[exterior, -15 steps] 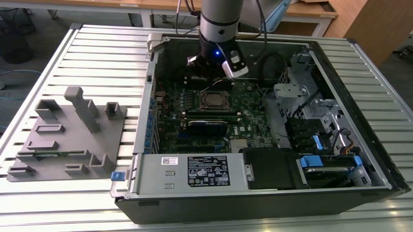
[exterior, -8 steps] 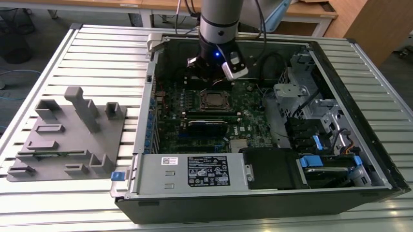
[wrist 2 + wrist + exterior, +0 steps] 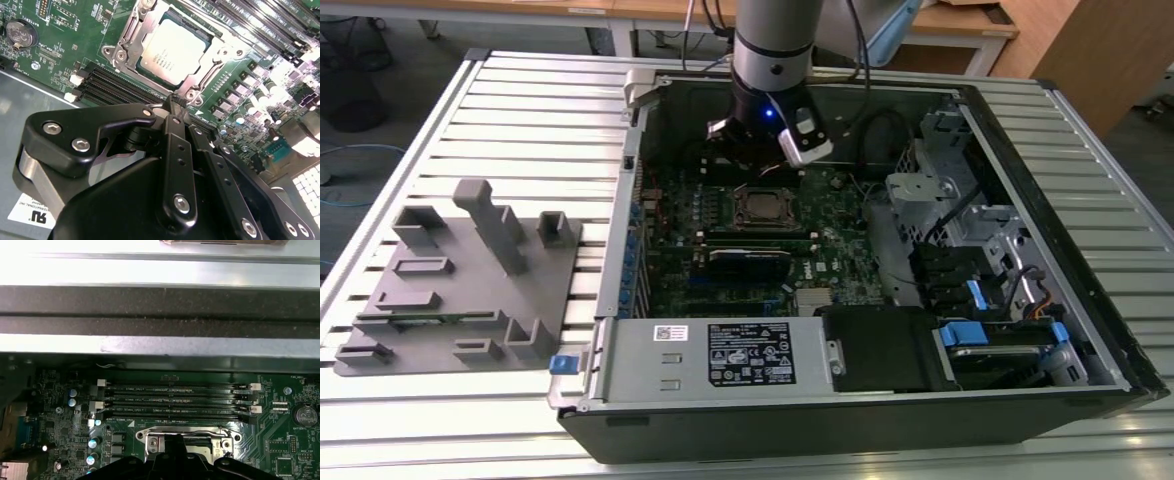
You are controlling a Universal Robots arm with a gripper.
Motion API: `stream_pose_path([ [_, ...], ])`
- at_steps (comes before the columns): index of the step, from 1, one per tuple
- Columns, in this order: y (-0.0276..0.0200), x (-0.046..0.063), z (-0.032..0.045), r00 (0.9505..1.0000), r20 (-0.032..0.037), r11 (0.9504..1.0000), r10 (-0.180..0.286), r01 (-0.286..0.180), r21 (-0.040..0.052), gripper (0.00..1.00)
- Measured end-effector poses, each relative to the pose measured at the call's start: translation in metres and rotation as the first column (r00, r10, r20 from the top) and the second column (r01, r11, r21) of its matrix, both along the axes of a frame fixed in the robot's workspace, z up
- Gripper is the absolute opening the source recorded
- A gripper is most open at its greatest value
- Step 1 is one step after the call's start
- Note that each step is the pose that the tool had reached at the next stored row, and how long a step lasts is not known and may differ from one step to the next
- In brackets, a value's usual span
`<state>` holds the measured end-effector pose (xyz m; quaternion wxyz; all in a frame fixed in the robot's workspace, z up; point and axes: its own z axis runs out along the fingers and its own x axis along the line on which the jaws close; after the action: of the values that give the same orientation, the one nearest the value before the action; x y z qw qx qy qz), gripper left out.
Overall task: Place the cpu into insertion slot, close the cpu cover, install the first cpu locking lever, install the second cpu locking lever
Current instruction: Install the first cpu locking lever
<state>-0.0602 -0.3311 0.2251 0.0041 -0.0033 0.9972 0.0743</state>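
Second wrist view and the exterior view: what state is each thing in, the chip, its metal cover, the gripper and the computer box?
cpu: seated flat, metal top up.
cpu cover: closed down around the cpu.
gripper: shut, tip at the cover's edge.
computer case: lying on its side, open, side panel off.

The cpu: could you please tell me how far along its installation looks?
Done: the cpu lies in place with the cover down over it. In hand: the shut pincer is at the cover's edge. Whether the levers are latched I cannot tell.
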Motion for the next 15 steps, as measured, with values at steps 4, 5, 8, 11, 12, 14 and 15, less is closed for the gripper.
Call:
stream_pose_path([
  [4,0.0027,0.0004,-0.0007,1.0000,0.0000,1.0000,0.000,0.000,0.0001,0.11],
  [5,0.0034,0.0005,-0.0009,1.0000,0.0000,1.0000,0.000,0.000,0.0001,0.11],
  [8,0.0055,0.0011,-0.0015,1.0000,0.0000,1.0000,0.000,0.000,0.0002,0.11],
  [11,0.0066,0.0022,-0.0019,1.0000,-0.0001,1.0000,0.000,0.000,0.0002,0.11],
  [12,0.0069,0.0028,-0.0020,1.0000,-0.0001,1.0000,0.000,0.000,0.0001,0.11],
  [14,0.0073,0.0043,-0.0022,1.0000,-0.0001,1.0000,0.000,0.000,0.0001,0.11],
  [15,0.0074,0.0051,-0.0022,1.0000,-0.0001,1.0000,0.000,0.000,0.0001,0.11],
])
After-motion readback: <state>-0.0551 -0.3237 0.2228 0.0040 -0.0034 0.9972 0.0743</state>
